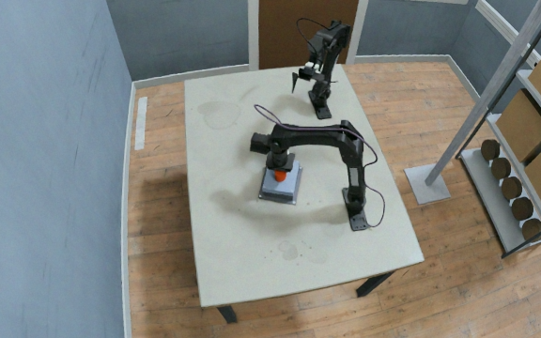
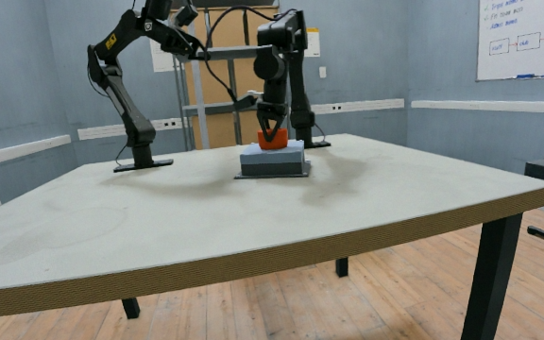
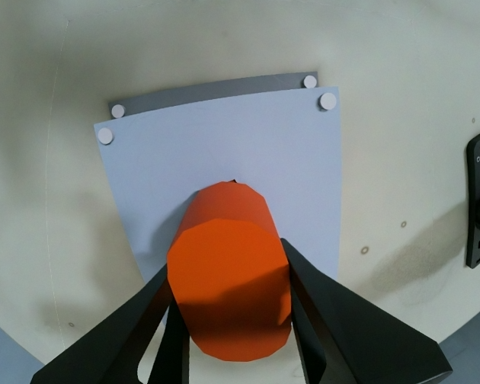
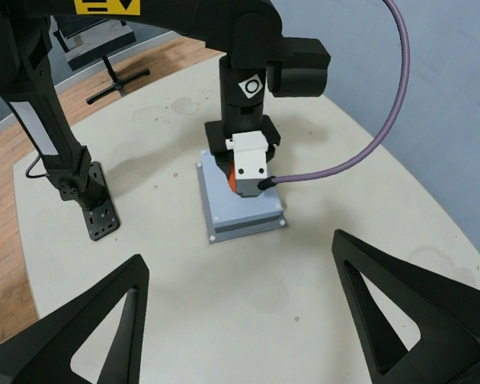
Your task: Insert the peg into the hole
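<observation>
An orange peg (image 1: pixel 280 176) (image 2: pixel 281 142) (image 3: pixel 232 305) (image 4: pixel 232 182) stands about upright at the middle of the pale blue plate (image 1: pixel 274 189) (image 2: pixel 249 152) (image 3: pixel 289 132) (image 4: pixel 228 206). My left gripper (image 3: pixel 232 254) (image 2: pixel 270 140) is shut on the peg's upper part, above the plate. The peg's lower end meets the plate's top and seems partly in the hole; its depth is hard to tell. Only a thin dark sliver of the hole (image 3: pixel 234 180) shows beyond the peg; the rest is hidden. My right gripper (image 4: pixel 237 253) (image 1: pixel 314 86) is open and empty, well away from the plate.
The plate is the top of a raised block on a grey base (image 2: pixel 272 169) (image 4: pixel 248 234) with pale studs at its corners. All stands on the table (image 1: pixel 233 263). The left arm's foot (image 1: pixel 358 221) (image 3: pixel 478 244) is beside the block. A purple cable (image 4: pixel 339 167) loops from the left wrist.
</observation>
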